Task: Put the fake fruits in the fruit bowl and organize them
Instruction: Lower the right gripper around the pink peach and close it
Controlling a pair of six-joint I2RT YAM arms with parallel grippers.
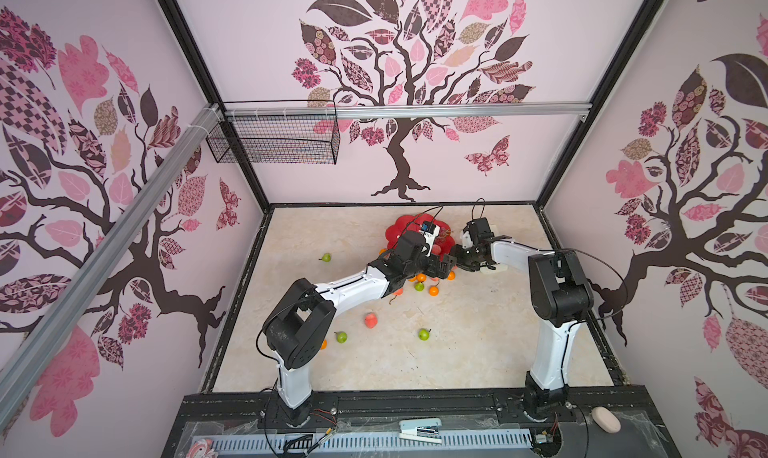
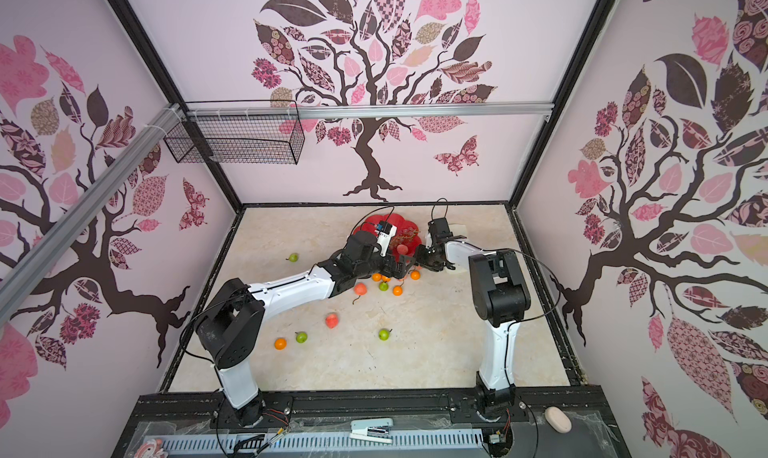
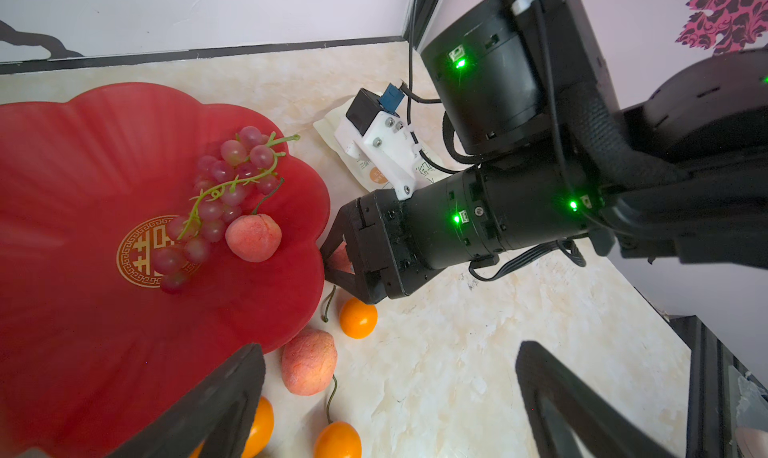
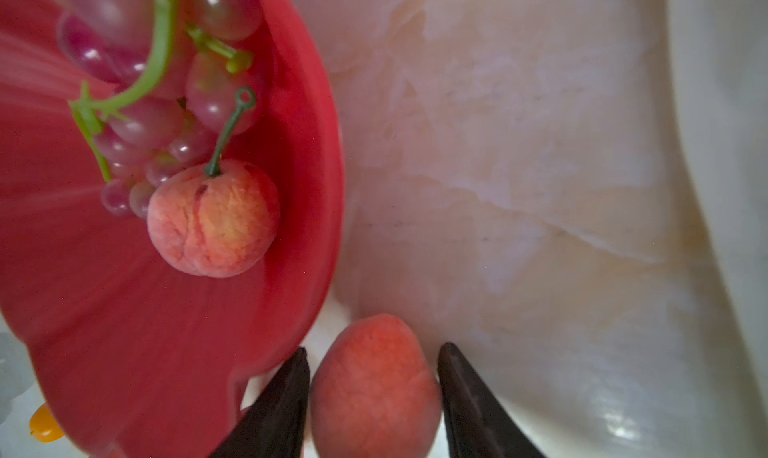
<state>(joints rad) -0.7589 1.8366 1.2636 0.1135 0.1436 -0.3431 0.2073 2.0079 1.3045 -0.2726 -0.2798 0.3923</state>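
Only grapes (image 3: 216, 202) and one peach (image 3: 253, 238) lie in the red bowl (image 3: 83, 144) as the right pincer (image 4: 374, 348) pinches a second peach (image 4: 374, 393) beside its rim, left pincer (image 3: 390, 348) wide open, loose fruits (image 1: 424, 334) dotting the surface (image 1: 478, 352).

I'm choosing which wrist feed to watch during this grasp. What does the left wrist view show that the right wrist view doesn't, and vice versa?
Left wrist only: the right end effector seen from outside at the fruit bowl rim, the bowl's gold emblem, the printed packet, and the left end effector open. Right wrist only: a close look at both fingers flanking the pink peach; whether they grip it is unclear. Shared: the bowl, the grape bunch and the stemmed peach lying in it.
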